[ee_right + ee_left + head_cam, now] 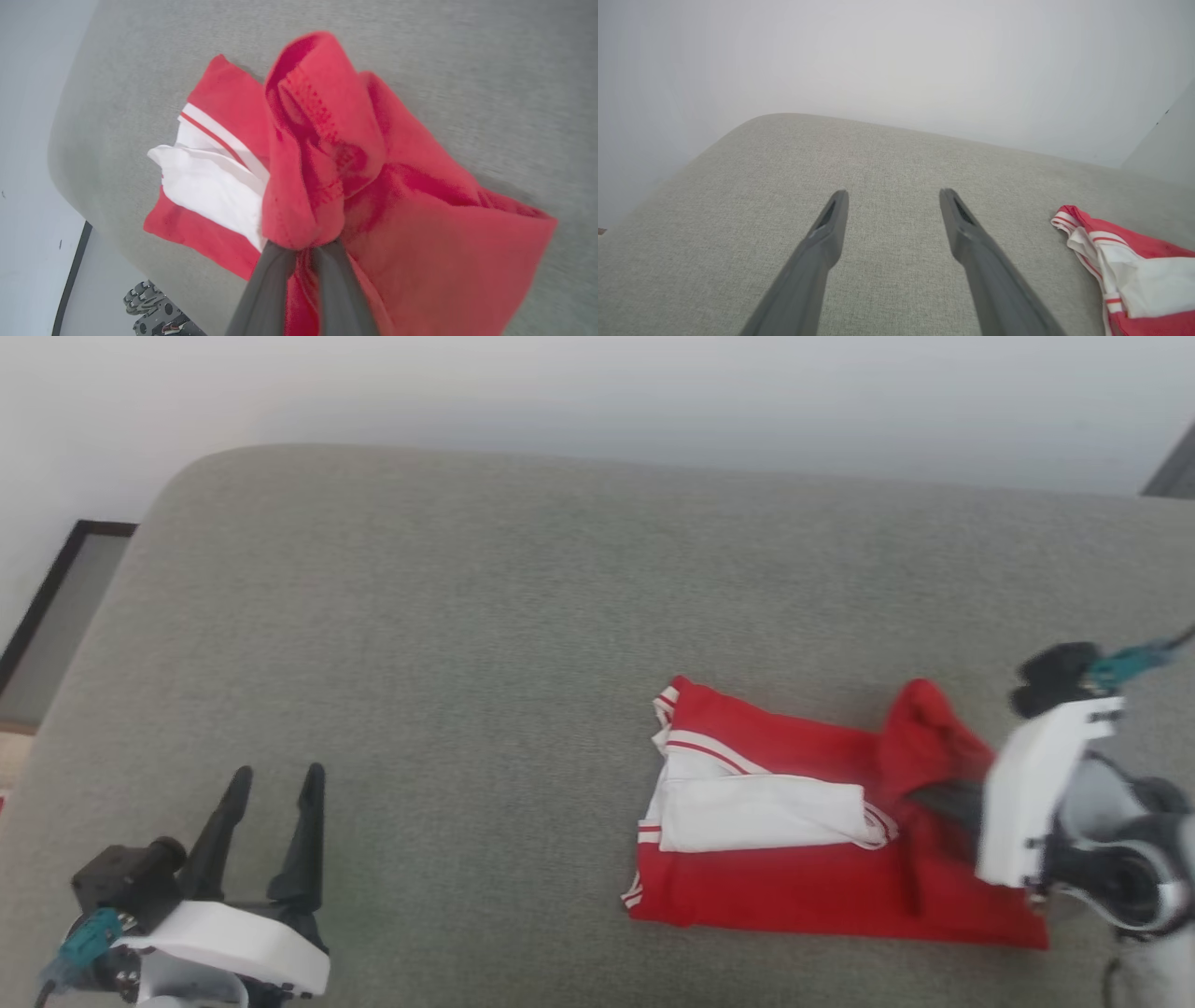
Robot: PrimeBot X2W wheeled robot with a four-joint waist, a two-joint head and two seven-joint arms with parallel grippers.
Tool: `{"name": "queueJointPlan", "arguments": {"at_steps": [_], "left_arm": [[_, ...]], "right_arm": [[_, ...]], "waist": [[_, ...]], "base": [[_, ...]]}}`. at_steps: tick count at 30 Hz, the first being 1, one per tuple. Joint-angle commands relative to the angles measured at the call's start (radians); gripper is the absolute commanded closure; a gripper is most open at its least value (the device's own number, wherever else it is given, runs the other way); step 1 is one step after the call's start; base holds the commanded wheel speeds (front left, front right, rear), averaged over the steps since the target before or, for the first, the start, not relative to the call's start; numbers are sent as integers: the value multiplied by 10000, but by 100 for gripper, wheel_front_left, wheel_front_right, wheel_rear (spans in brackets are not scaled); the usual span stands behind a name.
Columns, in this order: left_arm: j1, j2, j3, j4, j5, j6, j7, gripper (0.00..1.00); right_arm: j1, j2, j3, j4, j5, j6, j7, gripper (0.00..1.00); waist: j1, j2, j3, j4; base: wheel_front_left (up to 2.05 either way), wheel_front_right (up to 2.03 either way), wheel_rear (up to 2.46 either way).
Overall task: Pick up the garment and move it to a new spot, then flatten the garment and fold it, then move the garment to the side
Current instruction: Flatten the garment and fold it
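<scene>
Supporting surface: a grey woven cushion (467, 616) is seen stretching across the head view, backed by a pale wall (597, 383).
Garment: the red garment (803, 887) is laid folded on the right part of the cushion. A white sleeve (756, 812) with red-and-white striped trim is folded on top of it. Its right end is lifted into a bunched peak.
Right gripper: the right gripper (303, 261) is closed almost fully, with the raised red cloth pinched between its jaws and draped over the fingertips.
Left gripper: the left gripper (278, 784) is held over bare cushion at the lower left, well apart from the garment. Its jaws are spread wide and nothing is gripped.
</scene>
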Motion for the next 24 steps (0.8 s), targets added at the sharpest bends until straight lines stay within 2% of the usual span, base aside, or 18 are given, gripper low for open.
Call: {"name": "queueJointPlan", "arguments": {"at_steps": [1,9,14,15,16,17,18,24], "left_arm": [[-167,-51,-95,49,139,-79,31,0],[-519,-169,-397,317,173,-277,91,0],[-577,-253,-493,475,169,-312,76,0],[-580,-264,-503,501,172,-321,69,0],[-577,-275,-514,516,183,-324,62,0],[-570,-286,-518,535,187,-320,55,0],[-553,-286,-502,556,178,-313,45,0],[-366,-234,-305,564,41,-263,-7,0]], "right_arm": [[-193,252,349,38,-92,-3,-76,100],[-875,872,1580,967,-394,-3,-696,100],[-1202,1101,2061,1664,-389,-3,-1043,100],[-1291,1093,2173,1811,-469,-5,-1135,71],[-1354,1084,2300,1934,-481,-3,-1213,55],[-1395,1086,2402,2044,-447,-3,-1287,25],[-1416,1085,2461,2127,-364,-3,-1347,0],[-1587,778,2635,1865,-24,-3,-1674,0]], "waist": [[0,0,-57,284],[0,0,-123,1065],[0,0,-162,1289],[0,0,-170,1320],[0,0,-180,1341],[0,0,-193,1354],[0,0,-212,1350],[0,0,-302,1016]], "base": [[0,0,0],[0,0,0],[0,0,0],[0,0,0],[0,0,0],[0,0,0],[0,0,0],[0,0,0]]}}
